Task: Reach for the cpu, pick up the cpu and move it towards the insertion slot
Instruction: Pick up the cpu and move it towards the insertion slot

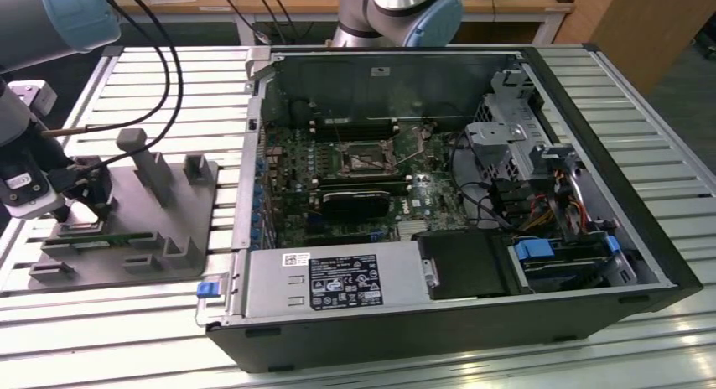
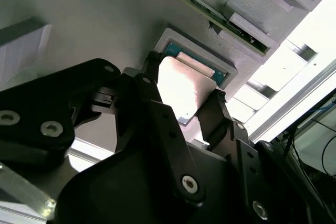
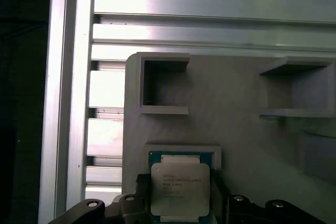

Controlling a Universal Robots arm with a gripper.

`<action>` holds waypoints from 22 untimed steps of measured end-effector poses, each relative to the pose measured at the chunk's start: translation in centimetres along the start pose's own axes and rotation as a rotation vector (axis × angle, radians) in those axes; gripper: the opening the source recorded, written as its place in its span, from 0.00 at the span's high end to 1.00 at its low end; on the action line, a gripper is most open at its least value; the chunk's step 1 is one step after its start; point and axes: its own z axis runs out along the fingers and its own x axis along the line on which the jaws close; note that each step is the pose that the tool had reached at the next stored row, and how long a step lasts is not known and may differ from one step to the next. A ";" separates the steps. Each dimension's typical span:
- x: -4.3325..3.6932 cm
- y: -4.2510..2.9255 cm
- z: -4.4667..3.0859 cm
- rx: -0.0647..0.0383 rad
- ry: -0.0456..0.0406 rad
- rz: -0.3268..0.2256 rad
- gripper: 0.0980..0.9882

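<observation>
The cpu (image 3: 179, 188), a shiny silver square on a green board, lies in the shallow square nest of the grey fixture block (image 1: 157, 238), at the exterior view's left. My gripper (image 1: 76, 206) stands straight over it. In both wrist views its two black fingers (image 2: 151, 72) stand at opposite edges of the cpu (image 2: 185, 88), but the gripper (image 2: 184, 81) is not yet shut on it. The chip has not left the nest. The insertion slot (image 1: 366, 160), a dark square socket in a silvery frame, lies on the motherboard inside the open computer case, near the exterior view's middle.
The open black computer case (image 1: 626, 263) fills the middle of the slatted metal table (image 1: 101, 339). A long black card (image 1: 358, 203) lies below the socket. Upright grey posts (image 1: 140, 158) and a green memory stick (image 1: 106, 236) sit on the fixture. Another arm's base (image 1: 397, 12) stands behind the case.
</observation>
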 end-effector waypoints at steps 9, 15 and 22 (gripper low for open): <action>0.00 0.00 0.01 0.000 -0.0002 0.000 0.50; -0.01 0.03 -0.65 0.000 -0.0002 0.000 0.50; -0.01 0.08 -1.67 0.000 -0.0002 0.000 0.50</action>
